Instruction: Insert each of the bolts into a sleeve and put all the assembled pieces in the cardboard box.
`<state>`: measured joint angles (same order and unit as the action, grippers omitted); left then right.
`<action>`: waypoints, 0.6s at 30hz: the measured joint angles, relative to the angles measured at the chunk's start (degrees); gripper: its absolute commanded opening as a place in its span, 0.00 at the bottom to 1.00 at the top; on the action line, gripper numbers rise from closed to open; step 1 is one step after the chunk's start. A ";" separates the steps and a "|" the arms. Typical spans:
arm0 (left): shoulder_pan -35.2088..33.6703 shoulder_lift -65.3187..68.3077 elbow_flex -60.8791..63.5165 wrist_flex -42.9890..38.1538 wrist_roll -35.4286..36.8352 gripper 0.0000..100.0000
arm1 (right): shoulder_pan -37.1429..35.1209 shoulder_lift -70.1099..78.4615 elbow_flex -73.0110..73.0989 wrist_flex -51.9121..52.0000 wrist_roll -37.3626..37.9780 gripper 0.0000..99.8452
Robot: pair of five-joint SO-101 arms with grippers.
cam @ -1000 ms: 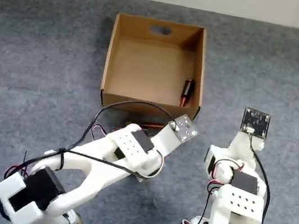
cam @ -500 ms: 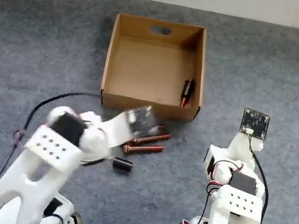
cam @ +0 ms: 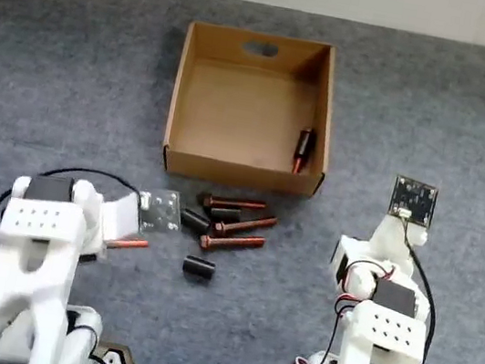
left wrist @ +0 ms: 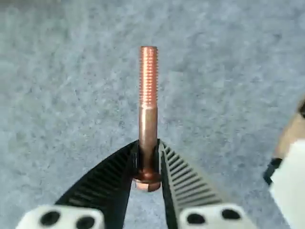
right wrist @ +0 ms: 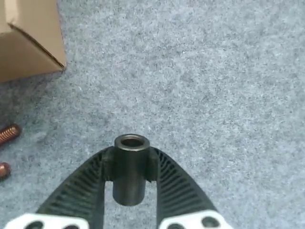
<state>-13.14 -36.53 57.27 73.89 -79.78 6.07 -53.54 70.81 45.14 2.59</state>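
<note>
Between the jaws of the left gripper (left wrist: 148,151) sits one copper bolt (left wrist: 148,95), pinched just above its head; the threaded end points straight away from the gripper over the grey carpet (left wrist: 62,95); the jaws stand narrow, closed on the shank. The right gripper (right wrist: 130,156) is clamped the same way on one black sleeve (right wrist: 129,183), held upright with its open bore facing away from the wrist; ahead of it and off to one side lie a corner of the cardboard box (right wrist: 28,43) and the tips of two loose bolts (right wrist: 6,133).

The wrist views give the grips; the high view gives the layout. From above, the held bolt (cam: 127,242) pokes out beside the left arm; just past it, toward the right arm, lie three loose bolts (cam: 240,225), roughly parallel and close together. Of the loose sleeves, one (cam: 193,220) lies at the near end of the pile, one (cam: 198,267) lies apart on the side nearer the arms, and what looks like a third (cam: 225,214) sits between two bolts. Beyond the pile from both grippers the cardboard box (cam: 176,98) stands open; one assembled piece (cam: 303,150) lies inside against the wall on the right arm's side.

Outside the box that makes four bolts, one of them held; and three or four sleeves, one of them held.
</note>
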 measured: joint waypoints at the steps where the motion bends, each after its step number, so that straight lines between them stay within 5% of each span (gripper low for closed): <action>1: -0.79 2.90 -0.79 -1.49 0.00 0.11 | 0.00 0.00 0.00 0.00 0.00 0.01; 7: -8.88 23.38 -17.05 -2.55 0.00 0.11 | 0.09 0.00 0.00 0.00 0.00 0.01; 18: -12.40 44.92 -48.18 22.68 0.97 0.12 | 0.00 0.00 0.00 0.00 0.00 0.01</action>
<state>-25.54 8.40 9.10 96.57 -78.81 6.07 -53.54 70.81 45.14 2.59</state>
